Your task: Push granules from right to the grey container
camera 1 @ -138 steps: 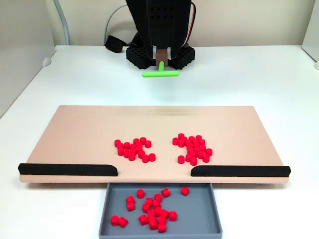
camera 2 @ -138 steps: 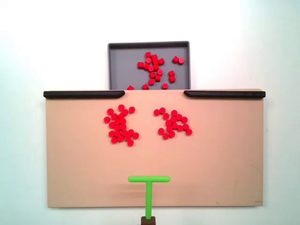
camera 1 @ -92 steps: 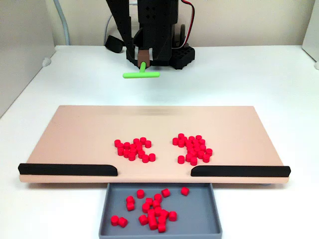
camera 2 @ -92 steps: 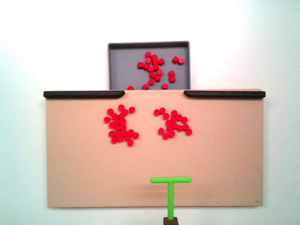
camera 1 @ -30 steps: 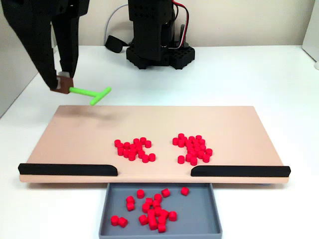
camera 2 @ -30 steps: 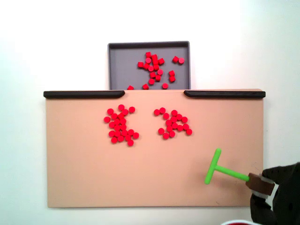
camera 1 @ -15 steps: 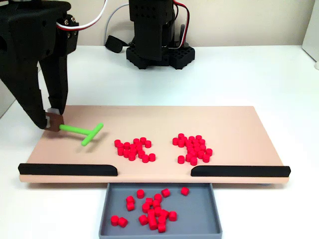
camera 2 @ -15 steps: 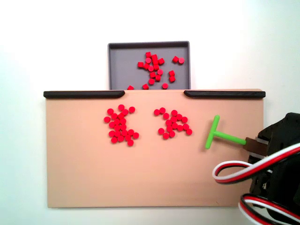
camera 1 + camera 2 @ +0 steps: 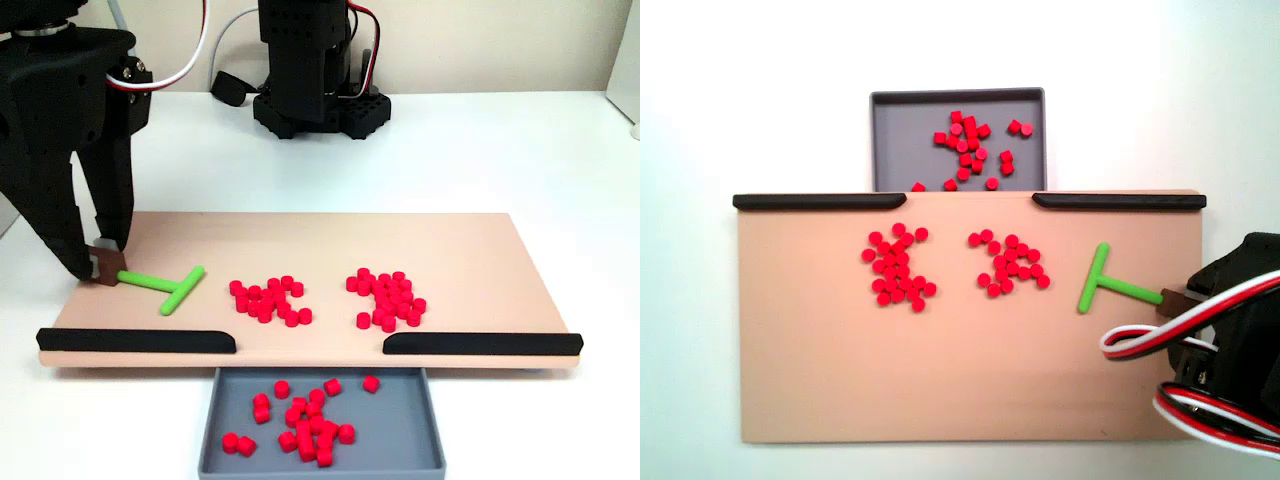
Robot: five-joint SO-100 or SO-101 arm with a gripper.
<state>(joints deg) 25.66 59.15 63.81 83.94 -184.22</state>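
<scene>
The tan board (image 9: pixel 300 245) lies under the pincer (image 9: pixel 100 262), which has swung out and dropped, clamped on the green T-stick (image 9: pixel 165 285). The stick's bar now rests just beside the nearer heap of red granules (image 9: pixel 1010 265). The grey container (image 9: pixel 895 140) sits beyond, so the sweep can begin.

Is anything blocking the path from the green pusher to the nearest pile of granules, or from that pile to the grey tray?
Nothing visible does. Bare tan board lies between the green T-stick and the nearest granules. The gap between the black strips opens onto the grey container.
</scene>
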